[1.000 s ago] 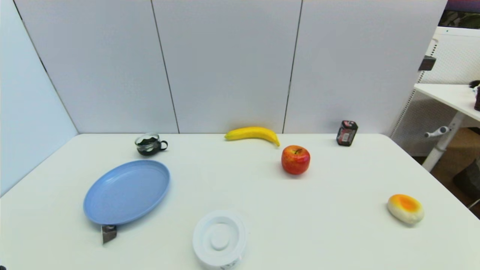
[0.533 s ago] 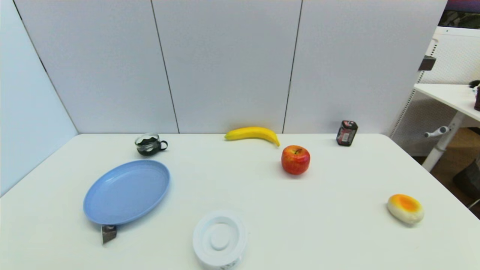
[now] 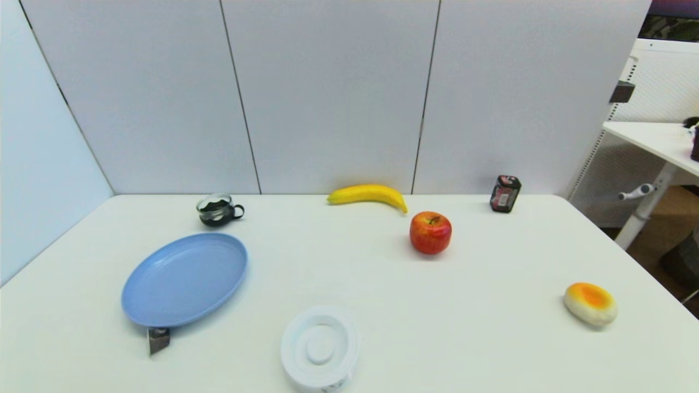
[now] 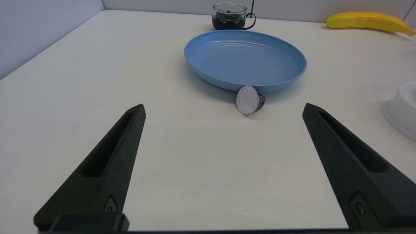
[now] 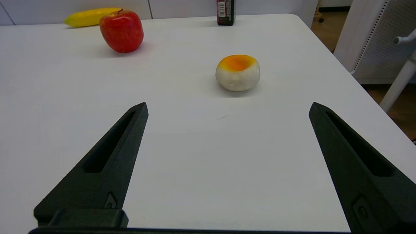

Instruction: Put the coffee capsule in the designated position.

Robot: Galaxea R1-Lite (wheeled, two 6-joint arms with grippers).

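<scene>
The left gripper (image 4: 224, 110), spread wide, should straddle the tipped coffee capsule (image 4: 248, 100) touching the blue plate (image 4: 211, 66) near the desk's front-left edge.

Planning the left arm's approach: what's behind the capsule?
The blue plate sits right behind the capsule, which lies on its side. They touch. The glass cup stands beyond the plate.
</scene>
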